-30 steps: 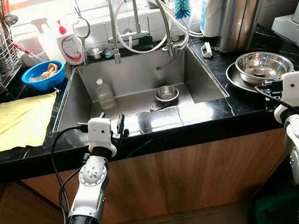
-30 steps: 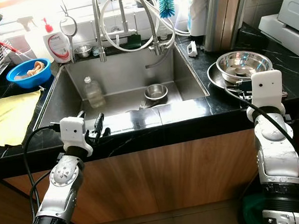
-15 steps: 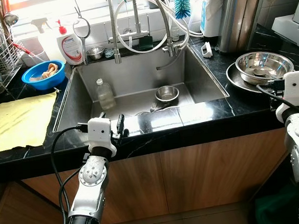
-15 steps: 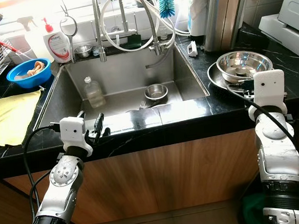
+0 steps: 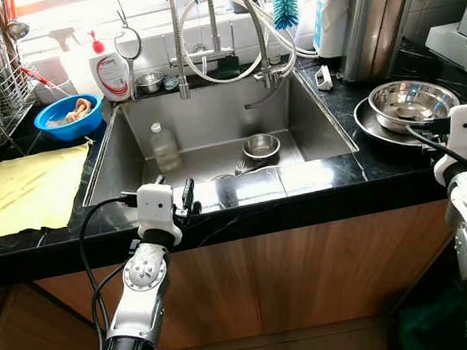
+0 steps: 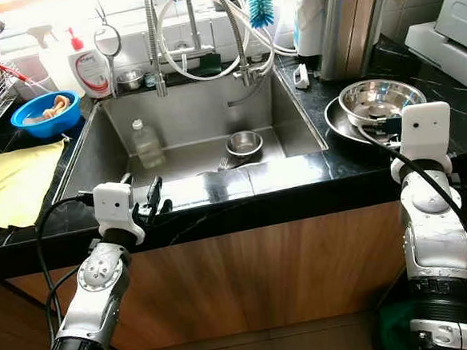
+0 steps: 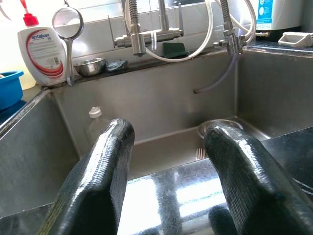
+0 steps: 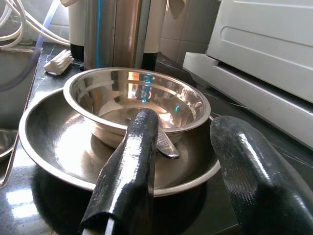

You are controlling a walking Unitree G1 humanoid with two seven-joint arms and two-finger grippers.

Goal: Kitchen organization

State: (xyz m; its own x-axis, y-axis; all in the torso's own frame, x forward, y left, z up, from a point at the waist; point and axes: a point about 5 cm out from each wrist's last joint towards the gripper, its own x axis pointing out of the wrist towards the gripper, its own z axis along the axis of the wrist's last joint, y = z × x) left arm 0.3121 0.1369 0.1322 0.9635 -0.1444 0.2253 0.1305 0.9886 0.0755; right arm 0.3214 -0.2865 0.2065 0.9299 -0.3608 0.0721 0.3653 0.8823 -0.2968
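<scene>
Steel bowl [image 8: 134, 103] unmoved; right gripper [image 8: 190, 161], jaws parted, has perhaps edged forward slightly.

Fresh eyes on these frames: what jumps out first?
The steel sink in the black counter, holding a clear plastic bottle and a small steel bowl. Right of it, a shiny steel bowl sits in a wider steel pan, the open right gripper before them; the open left gripper faces the sink.

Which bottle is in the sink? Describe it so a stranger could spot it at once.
Start at the steel sink set in the black counter. On its floor, toward the robot's left, stands a clear plastic bottle with a white cap, upright. The small steel bowl beside it is low, round and shiny metal.
</scene>
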